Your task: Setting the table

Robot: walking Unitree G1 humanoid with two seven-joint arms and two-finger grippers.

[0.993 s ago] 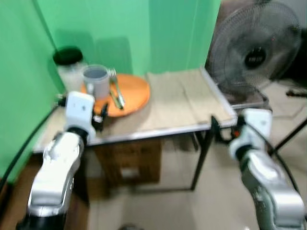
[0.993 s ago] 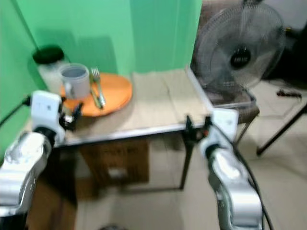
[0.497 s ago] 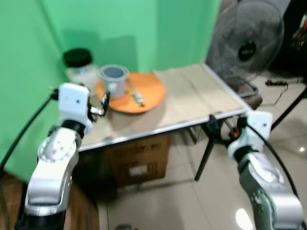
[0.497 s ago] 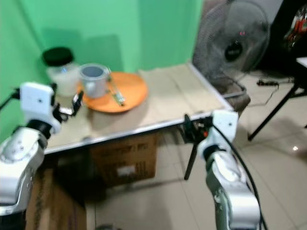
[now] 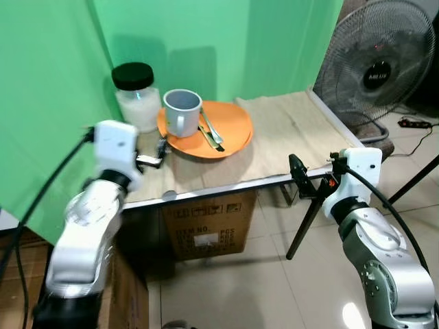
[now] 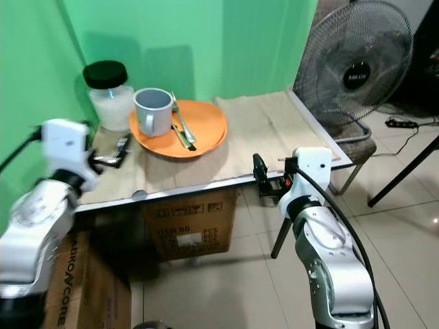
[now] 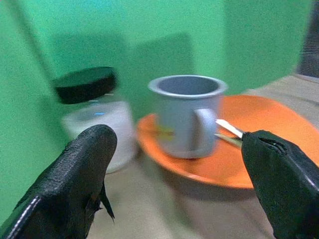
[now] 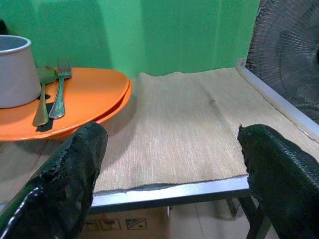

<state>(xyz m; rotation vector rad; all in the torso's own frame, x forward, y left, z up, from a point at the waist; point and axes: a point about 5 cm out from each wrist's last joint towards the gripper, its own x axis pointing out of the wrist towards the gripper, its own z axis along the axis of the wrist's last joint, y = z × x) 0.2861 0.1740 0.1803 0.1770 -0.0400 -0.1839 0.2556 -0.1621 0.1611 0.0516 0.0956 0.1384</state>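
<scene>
You see bench (image 5: 271, 179) in middle of frame, tan mat (image 5: 288, 130) on it. Orange plate (image 5: 233, 127) sits upper middle of frame, on bench. Grey cup (image 5: 182, 112) stands on plate, fork (image 8: 61, 89) and spoon (image 8: 42, 97) lie beside cup on plate. Jar with black lid (image 5: 135, 96) stands just left of plate.

Your left hand (image 5: 159, 153) at left of frame, over bench edge near plate, fingers (image 7: 82, 174) spread wide, grasping nothing. Your right hand (image 5: 299, 177) at right middle, by bench front edge, fingers (image 8: 279, 169) spread wide, grasping nothing.

Fan (image 5: 381, 62) upper right. Cardboard box (image 5: 206, 219) under bench.
</scene>
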